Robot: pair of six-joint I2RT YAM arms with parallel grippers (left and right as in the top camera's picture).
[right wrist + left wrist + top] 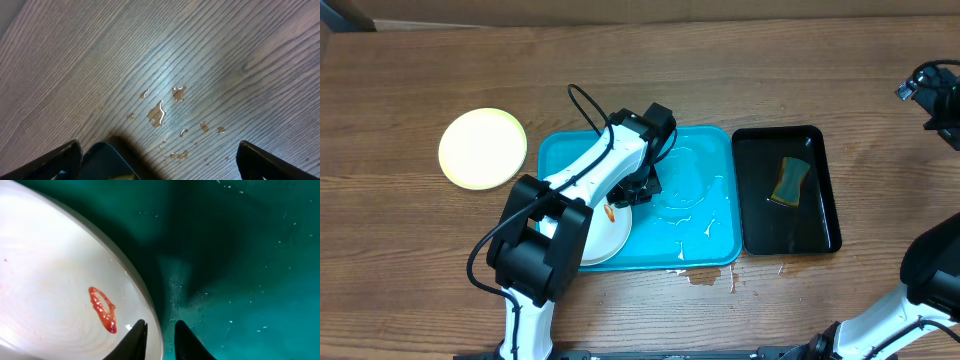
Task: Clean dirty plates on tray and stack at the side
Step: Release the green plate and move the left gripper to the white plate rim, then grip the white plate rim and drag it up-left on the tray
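Observation:
A white plate (605, 240) with an orange-red smear (102, 309) lies in the lower left of the wet turquoise tray (715, 245), partly hidden by my left arm. My left gripper (638, 190) straddles this plate's rim (159, 335), one finger on the plate and one outside over the tray floor (240, 255), closed to a narrow gap on the rim. A pale yellow-green plate (482, 148) lies on the table left of the tray. A second white plate is not in view. My right gripper (160, 160) is wide open and empty over bare wood at the far right.
A black tray (786, 190) holding a sponge (789, 180) stands right of the turquoise tray; its corner shows in the right wrist view (107, 162). Water drops lie on the wood (160, 112), and a small puddle (705, 275) sits by the tray's front edge.

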